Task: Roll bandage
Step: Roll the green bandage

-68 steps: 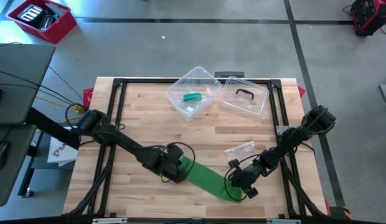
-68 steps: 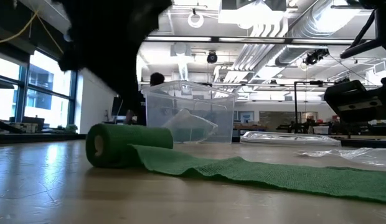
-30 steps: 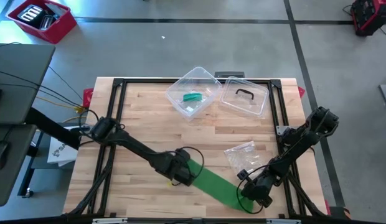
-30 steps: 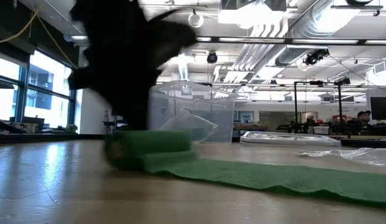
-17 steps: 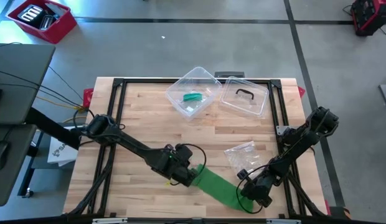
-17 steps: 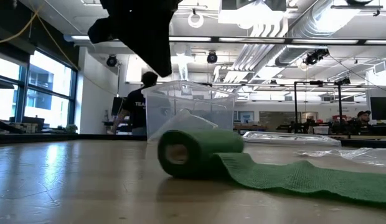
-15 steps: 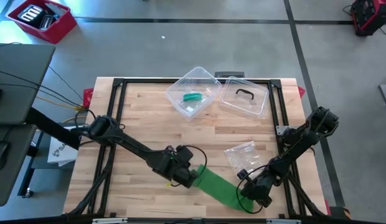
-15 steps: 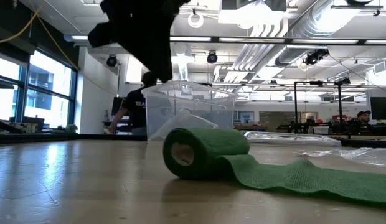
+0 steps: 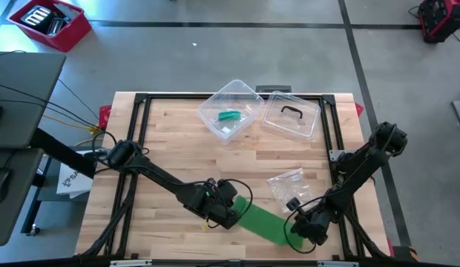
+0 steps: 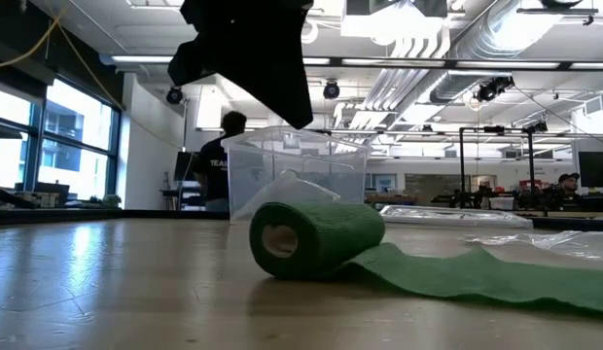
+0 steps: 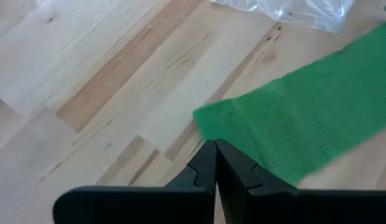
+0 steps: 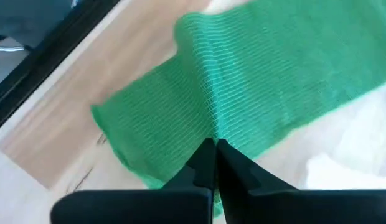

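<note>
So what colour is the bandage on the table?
Green: the bandage shows best in the low view.

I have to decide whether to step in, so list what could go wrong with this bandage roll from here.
1. The left gripper, shut, hovers above the green roll without touching it; it could veer and wind crooked.
2. The right gripper, shut, sits over the strip's free end but is not clearly clamping it; the end may drag along.
3. The plastic bag lies close by and may get snagged.

a green bandage [image 10: 399, 255] of matt, ribbed woven cloth is seen on a smooth, pale wooden table [image 9: 171, 148]; glossy clear plastic forms the container [image 9: 230, 110].
</note>
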Controlling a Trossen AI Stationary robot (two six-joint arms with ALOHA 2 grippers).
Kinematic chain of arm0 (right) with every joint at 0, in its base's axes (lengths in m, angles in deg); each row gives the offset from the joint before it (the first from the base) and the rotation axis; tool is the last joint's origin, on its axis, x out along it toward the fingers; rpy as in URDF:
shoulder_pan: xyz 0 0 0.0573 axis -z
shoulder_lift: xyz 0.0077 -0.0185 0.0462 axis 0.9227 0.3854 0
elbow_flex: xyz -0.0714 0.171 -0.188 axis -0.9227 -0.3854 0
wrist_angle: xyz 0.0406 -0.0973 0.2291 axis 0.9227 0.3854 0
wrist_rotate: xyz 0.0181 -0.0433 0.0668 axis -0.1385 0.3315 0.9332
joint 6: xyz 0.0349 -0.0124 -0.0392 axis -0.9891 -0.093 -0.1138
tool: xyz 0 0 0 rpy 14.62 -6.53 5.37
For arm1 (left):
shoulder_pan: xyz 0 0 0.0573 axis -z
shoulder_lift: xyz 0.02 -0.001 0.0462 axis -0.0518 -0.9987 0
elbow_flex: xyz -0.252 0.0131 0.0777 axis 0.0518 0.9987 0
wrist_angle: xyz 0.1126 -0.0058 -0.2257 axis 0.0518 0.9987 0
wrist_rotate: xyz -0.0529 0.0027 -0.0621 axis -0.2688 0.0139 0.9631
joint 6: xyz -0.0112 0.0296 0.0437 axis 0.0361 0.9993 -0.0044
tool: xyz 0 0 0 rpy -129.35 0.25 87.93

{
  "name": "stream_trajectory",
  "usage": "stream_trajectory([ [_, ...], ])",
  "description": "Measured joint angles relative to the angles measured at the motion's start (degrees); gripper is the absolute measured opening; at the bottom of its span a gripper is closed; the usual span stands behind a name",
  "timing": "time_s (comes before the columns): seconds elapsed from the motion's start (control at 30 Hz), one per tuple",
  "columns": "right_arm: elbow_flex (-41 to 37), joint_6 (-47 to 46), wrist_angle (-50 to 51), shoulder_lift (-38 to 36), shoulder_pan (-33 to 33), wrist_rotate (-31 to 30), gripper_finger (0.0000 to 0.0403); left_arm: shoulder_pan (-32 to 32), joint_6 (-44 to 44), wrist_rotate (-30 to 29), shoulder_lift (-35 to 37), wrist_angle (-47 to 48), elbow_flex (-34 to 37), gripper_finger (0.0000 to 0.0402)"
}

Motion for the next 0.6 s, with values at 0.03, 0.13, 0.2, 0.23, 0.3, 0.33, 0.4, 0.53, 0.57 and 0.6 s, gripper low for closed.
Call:
stream_trajectory([
  [0.03, 0.6, -0.6, 1.0, -0.1, 0.1, 0.2, 0.0006, 0.0, 0.0, -0.1, 0.0, 0.0, 0.0, 0.0],
  [0.13, 1.6, -0.9, 1.2, -0.1, 0.1, 4.0, 0.0037, 0.0, 0.1, -0.4, 0.0, 0.1, 0.0, 0.0],
  [0.2, 1.9, -0.9, 1.2, -0.1, 0.1, 6.7, 0.0072, 0.0, 0.1, -0.4, 0.0, 0.0, 0.0, 0.0],
  [0.23, 2.2, -0.6, 1.2, -0.1, 0.0, 8.0, 0.0092, 0.0, 0.1, -0.3, 0.0, 0.1, 0.0, 0.0],
  [0.3, 2.6, 0.9, 2.1, -0.2, -0.2, 10.7, 0.0132, 0.0, 0.1, -0.3, 0.0, 0.1, 0.0, 0.0],
  [0.33, 2.7, 2.3, 3.1, -0.2, -0.6, 11.7, 0.0149, 0.0, 0.1, -0.3, 0.0, 0.1, 0.0, 0.0],
  [0.4, 3.3, 5.2, 4.9, -0.2, -2.2, 11.4, 0.0175, 0.0, 0.1, -0.3, 0.0, 0.1, 0.0, 0.0],
  [0.53, 3.3, 8.5, 4.6, 0.1, -5.0, 10.0, 0.0185, 0.0, 0.1, -0.3, 0.0, 0.1, 0.0, 0.0],
  [0.57, 2.8, 8.7, 4.0, 0.4, -5.4, 9.1, 0.0182, 0.0, 0.1, -0.2, 0.0, 0.1, 0.0, 0.0],
  [0.6, 2.3, 8.7, 3.4, 0.9, -5.8, 8.2, 0.0178, 0.0, 0.1, -0.2, 0.0, 0.1, 0.0, 0.0],
])
